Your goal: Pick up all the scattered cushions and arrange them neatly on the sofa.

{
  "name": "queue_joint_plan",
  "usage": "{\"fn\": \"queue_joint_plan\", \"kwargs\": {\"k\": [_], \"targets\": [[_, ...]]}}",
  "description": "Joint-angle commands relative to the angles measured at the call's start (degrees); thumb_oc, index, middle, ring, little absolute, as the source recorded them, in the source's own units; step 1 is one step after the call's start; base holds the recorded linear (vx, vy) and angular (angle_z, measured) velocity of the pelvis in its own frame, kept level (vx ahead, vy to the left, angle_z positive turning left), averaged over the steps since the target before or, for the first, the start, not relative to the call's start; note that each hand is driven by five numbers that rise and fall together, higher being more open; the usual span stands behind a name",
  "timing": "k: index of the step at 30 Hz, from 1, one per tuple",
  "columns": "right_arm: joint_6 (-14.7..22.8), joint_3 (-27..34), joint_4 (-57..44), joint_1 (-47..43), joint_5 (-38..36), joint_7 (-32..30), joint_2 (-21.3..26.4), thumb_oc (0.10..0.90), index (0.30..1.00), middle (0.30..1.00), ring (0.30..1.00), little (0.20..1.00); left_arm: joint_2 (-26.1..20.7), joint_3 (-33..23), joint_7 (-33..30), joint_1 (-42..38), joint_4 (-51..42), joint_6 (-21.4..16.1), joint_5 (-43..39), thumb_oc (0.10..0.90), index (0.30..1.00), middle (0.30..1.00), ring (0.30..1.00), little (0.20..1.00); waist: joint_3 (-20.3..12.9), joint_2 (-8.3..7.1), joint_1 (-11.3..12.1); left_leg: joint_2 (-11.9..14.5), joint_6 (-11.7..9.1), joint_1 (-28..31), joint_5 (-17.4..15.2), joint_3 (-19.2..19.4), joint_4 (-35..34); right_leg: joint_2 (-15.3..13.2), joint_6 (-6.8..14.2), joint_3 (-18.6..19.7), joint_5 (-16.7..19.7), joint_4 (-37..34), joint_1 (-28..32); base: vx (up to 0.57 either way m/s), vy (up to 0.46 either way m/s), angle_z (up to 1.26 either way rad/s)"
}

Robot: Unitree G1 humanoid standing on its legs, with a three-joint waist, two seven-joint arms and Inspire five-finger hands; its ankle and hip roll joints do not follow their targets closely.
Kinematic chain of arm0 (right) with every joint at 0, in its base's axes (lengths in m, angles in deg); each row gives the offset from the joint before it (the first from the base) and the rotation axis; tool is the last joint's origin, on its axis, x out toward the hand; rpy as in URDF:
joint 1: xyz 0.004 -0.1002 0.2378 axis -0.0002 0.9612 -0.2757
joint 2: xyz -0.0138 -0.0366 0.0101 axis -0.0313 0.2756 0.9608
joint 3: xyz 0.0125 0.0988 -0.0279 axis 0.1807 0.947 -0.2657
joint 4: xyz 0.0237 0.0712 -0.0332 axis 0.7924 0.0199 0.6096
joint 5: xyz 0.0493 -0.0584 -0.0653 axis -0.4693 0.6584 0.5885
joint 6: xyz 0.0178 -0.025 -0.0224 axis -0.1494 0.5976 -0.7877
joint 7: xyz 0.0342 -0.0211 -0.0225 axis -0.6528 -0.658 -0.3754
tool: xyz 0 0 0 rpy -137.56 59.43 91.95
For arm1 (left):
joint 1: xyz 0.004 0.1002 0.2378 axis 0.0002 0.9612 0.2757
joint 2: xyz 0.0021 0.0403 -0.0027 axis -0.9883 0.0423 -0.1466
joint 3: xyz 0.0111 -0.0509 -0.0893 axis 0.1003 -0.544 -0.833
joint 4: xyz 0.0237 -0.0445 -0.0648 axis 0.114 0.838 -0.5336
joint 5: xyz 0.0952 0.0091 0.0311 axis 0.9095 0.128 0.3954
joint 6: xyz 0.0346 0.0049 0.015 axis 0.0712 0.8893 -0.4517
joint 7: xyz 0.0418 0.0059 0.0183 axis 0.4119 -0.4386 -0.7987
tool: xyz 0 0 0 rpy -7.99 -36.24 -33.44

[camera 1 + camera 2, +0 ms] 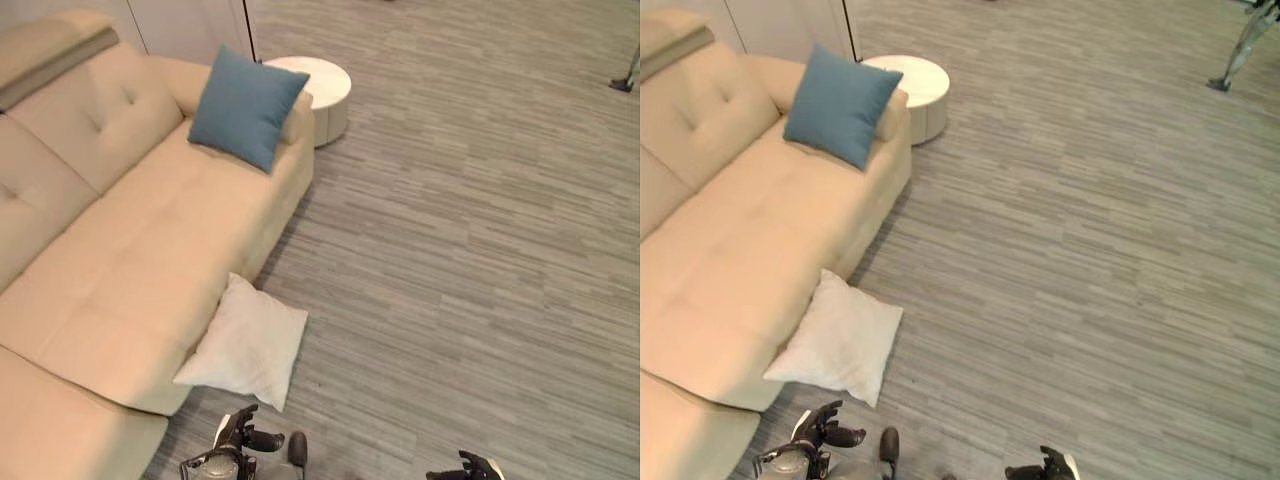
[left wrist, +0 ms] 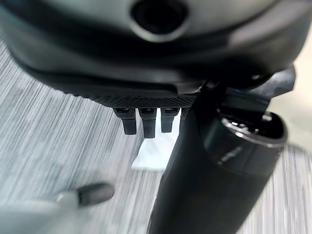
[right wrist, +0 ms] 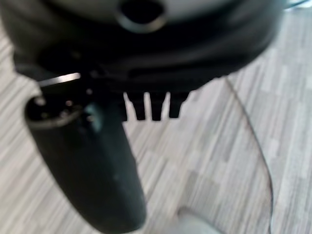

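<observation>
A white cushion [image 1: 250, 345] lies on the grey floor, its upper edge leaning against the front of the beige sofa [image 1: 130, 250]. A blue cushion [image 1: 245, 105] stands propped against the sofa's far armrest. My left hand [image 1: 238, 432] hangs low just below the white cushion's near corner, apart from it, fingers relaxed and holding nothing. The left wrist view shows its fingers [image 2: 144, 122] straight, with the white cushion [image 2: 156, 153] past them. My right hand [image 1: 470, 468] is over bare floor further right, its fingers [image 3: 151, 107] straight and empty.
A low round white table [image 1: 325, 85] stands beside the sofa's far armrest. Pale cabinet doors [image 1: 190, 25] run behind it. The foot of some stand [image 1: 625, 80] is on the floor at the far right. Grey floor [image 1: 460, 250] stretches right of the sofa.
</observation>
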Motion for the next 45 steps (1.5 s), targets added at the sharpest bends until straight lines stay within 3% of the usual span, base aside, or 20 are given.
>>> {"fn": "queue_joint_plan", "kwargs": {"k": [1,4,5,8,10,14,15,19,21,23,27,28,29,30,31,37,38,40,41,45], "targets": [[1.61,-0.54,-2.64,-2.87,1.37,-0.56,2.25,0.800,0.900,0.900,0.900,0.900,-1.41,0.17,-1.30,1.52,-0.90,-0.88,0.63,0.800,0.900,0.900,0.900,0.900,0.23,0.91,1.80,1.21,-1.49,-1.02,-6.81,-0.40,3.70,3.23,0.30,4.01,12.44,-6.73,0.95,0.18,-0.011,0.90],[2.09,-1.33,-3.39,-3.69,0.73,-0.06,1.97,0.800,0.900,0.900,0.900,0.900,-1.76,-0.13,-1.48,1.10,-1.10,-1.51,-0.13,0.800,0.900,0.900,0.900,0.900,0.42,1.19,1.22,1.31,-2.07,0.85,-6.90,-4.18,2.18,4.32,-1.14,7.53,10.23,-13.34,-1.47,0.24,-0.131,0.63],[2.15,-1.54,-4.01,-4.04,0.10,0.40,1.97,0.800,0.900,0.900,0.900,0.900,-1.88,-0.17,-1.48,1.04,-1.05,-1.61,-0.16,0.800,0.900,0.900,0.900,0.900,0.68,0.78,0.73,1.20,-2.59,1.45,-7.45,-5.62,2.08,4.70,-1.25,10.07,9.96,-19.63,-1.96,0.20,-0.150,0.69],[2.08,-1.83,-4.57,-4.62,-0.92,0.55,1.86,0.800,0.900,0.900,0.900,0.900,-1.69,0.30,-1.73,0.10,0.64,-1.61,0.56,0.800,0.900,0.900,0.900,0.900,1.27,0.37,-1.40,0.55,-3.47,3.34,-7.89,-10.92,0.98,8.56,-0.40,19.65,12.55,-27.51,-5.82,0.24,-0.164,0.80],[1.92,-1.89,-4.58,-4.85,-1.09,0.70,1.86,0.800,0.900,0.900,0.900,0.900,-1.47,0.74,-1.78,-0.50,1.46,-1.57,1.01,0.800,0.900,0.900,0.900,0.900,1.50,0.10,-1.99,0.14,-4.09,3.87,-8.34,-13.21,1.26,9.31,-0.10,21.75,13.96,-28.92,-7.18,0.22,-0.173,0.97],[2.16,-2.07,-3.69,-4.58,-0.80,1.25,1.73,0.800,0.900,0.900,0.900,0.900,-0.79,0.39,-1.29,-0.19,3.30,-1.32,1.27,0.800,0.900,0.900,0.900,0.900,1.00,-0.47,-2.32,0.25,-5.28,4.55,-10.22,-15.38,3.23,8.14,-1.21,19.90,13.26,-30.87,-4.24,0.22,-0.217,0.95],[2.44,-1.65,-3.37,-4.62,-1.02,1.27,1.72,0.800,0.900,0.900,0.900,0.900,-0.56,0.21,-0.97,-0.05,3.16,-1.33,0.77,0.800,0.900,0.900,0.900,0.900,0.24,-0.64,-2.15,1.51,-6.68,4.05,-11.03,-15.37,4.98,7.99,-1.89,18.23,12.52,-31.26,-2.97,0.30,-0.374,0.57],[3.00,-1.58,-3.50,-5.32,-1.88,1.31,2.31,0.800,0.900,0.900,0.900,0.900,-0.23,0.12,-0.84,0.04,2.65,-1.31,-0.06,0.800,0.900,0.900,0.900,0.900,0.44,-0.75,-2.14,3.28,-8.33,1.14,-10.13,-12.92,10.77,7.69,-3.07,14.79,11.41,-32.70,0.10,0.12,-0.214,0.80],[3.04,-1.74,-3.51,-5.78,-2.01,1.17,2.91,0.800,0.900,0.900,0.900,0.900,-0.13,0.15,-0.89,-0.04,2.07,-1.37,-0.81,0.800,0.900,0.900,0.900,0.900,1.25,-1.03,-1.86,4.06,-8.26,-2.10,-9.10,-8.71,15.26,6.98,-3.89,12.63,10.73,-33.30,1.86,0.05,-0.180,0.56],[2.72,-1.63,-2.96,-5.71,-2.48,1.23,3.26,0.800,0.900,0.900,0.900,0.900,0.00,0.25,-0.61,0.13,1.77,-1.33,-0.89,0.800,0.900,0.900,0.900,0.900,1.40,-1.41,-1.51,4.81,-7.24,-4.52,-9.67,-1.55,15.46,6.61,-4.44,9.72,9.57,-34.60,4.25,0.08,-0.193,0.78],[2.56,-1.09,-2.90,-5.20,-2.89,1.23,3.20,0.800,0.900,0.900,0.900,0.900,-0.15,0.39,-0.37,0.47,1.66,-1.03,-0.17,0.800,0.900,0.900,0.900,0.900,1.01,-1.55,-1.58,3.56,-6.56,-6.56,-8.65,2.73,12.41,7.17,-4.49,7.29,8.84,-35.58,5.71,0.09,-0.075,0.83],[2.43,-0.60,-2.95,-4.63,-3.11,1.09,3.10,0.800,0.900,0.900,0.900,0.900,-0.30,0.51,-0.19,0.64,1.45,-0.81,0.52,0.800,0.900,0.900,0.900,0.900,0.75,-1.34,-1.77,4.07,-6.46,-7.56,-6.77,6.60,9.96,7.82,-4.53,5.90,8.18,-36.56,7.04,0.10,-0.039,0.34],[2.43,-0.60,-2.95,-4.63,-3.11,1.09,3.09,0.800,0.900,0.900,0.900,0.900,-0.31,0.51,-0.19,0.65,1.44,-0.80,0.52,0.800,0.900,0.900,0.900,0.900,0.72,-1.36,-1.79,4.05,-6.45,-7.56,-6.73,6.59,9.92,7.80,-4.52,5.88,8.19,-36.60,7.04,0.23,-0.026,0.60],[2.35,-0.51,-3.00,-4.13,-3.27,0.91,2.98,0.800,0.900,0.900,0.900,0.900,-0.48,0.62,-0.06,0.70,1.12,-0.67,0.96,0.800,0.900,0.900,0.900,0.900,0.70,-1.62,-1.79,4.89,-6.96,-9.41,-6.01,10.26,10.02,8.02,-4.19,4.55,6.84,-37.16,9.00,0.21,0.014,0.73],[2.11,-0.57,-2.87,-4.03,-3.07,0.94,2.86,0.800,0.900,0.900,0.900,0.900,-0.55,0.30,0.09,0.88,1.19,-0.51,1.03,0.800,0.900,0.900,0.900,0.900,0.42,-1.55,-1.61,4.80,-6.73,-9.20,-6.30,10.83,9.22,8.41,-4.20,4.24,6.31,-37.08,9.50,0.23,0.047,0.75],[2.06,-1.30,-2.11,-3.50,-1.48,1.64,1.59,0.800,0.900,0.900,0.900,0.900,-1.21,-1.02,0.25,1.95,2.45,-0.33,1.17,0.800,0.900,0.900,0.900,0.900,-0.90,-2.49,-0.51,3.55,-4.63,-5.27,-6.65,8.70,6.29,7.46,-3.14,3.27,5.42,-31.60,9.91,0.16,0.103,-0.01],[1.90,-1.44,-1.97,-3.43,-0.87,1.99,1.24,0.800,0.900,0.900,0.900,0.900,-1.84,-1.64,0.39,1.98,2.25,-0.16,0.91,0.800,0.900,0.900,0.900,0.900,-1.09,-2.75,-0.26,2.98,-3.52,-3.22,-7.47,8.01,5.33,5.91,-1.78,2.95,6.66,-24.65,7.92,0.17,0.155,-0.05],[1.70,-1.65,-1.95,-3.64,-0.71,2.15,1.10,0.800,0.900,0.900,0.900,0.900,-2.21,-1.81,0.24,1.70,1.93,-0.14,0.94,0.800,0.900,0.900,0.900,0.900,-0.78,-2.86,-0.38,2.70,-3.01,-2.47,-7.65,7.57,5.13,5.04,-0.75,3.28,8.52,-20.99,6.40,0.12,0.113,0.09],[1.75,-1.91,-2.11,-4.00,-0.58,2.30,0.88,0.800,0.900,0.900,0.900,0.900,-2.97,-1.58,0.11,1.00,1.66,-0.33,1.12,0.800,0.900,0.900,0.900,0.900,-0.01,-2.65,-0.72,2.57,-2.55,-1.86,-7.82,5.94,5.11,4.37,0.43,5.08,10.73,-14.93,2.95,0.09,0.085,0.26],[2.05,-1.95,-2.51,-4.16,-1.13,2.32,0.70,0.800,0.900,0.900,0.900,0.900,-3.55,-1.07,-0.14,0.33,1.07,-0.70,1.25,0.800,0.900,0.900,0.900,0.900,-0.17,-2.05,-1.29,2.75,-2.75,-0.51,-7.88,2.96,4.08,5.48,-0.76,9.44,9.53,-15.48,0.49,0.12,0.001,0.77]]}}
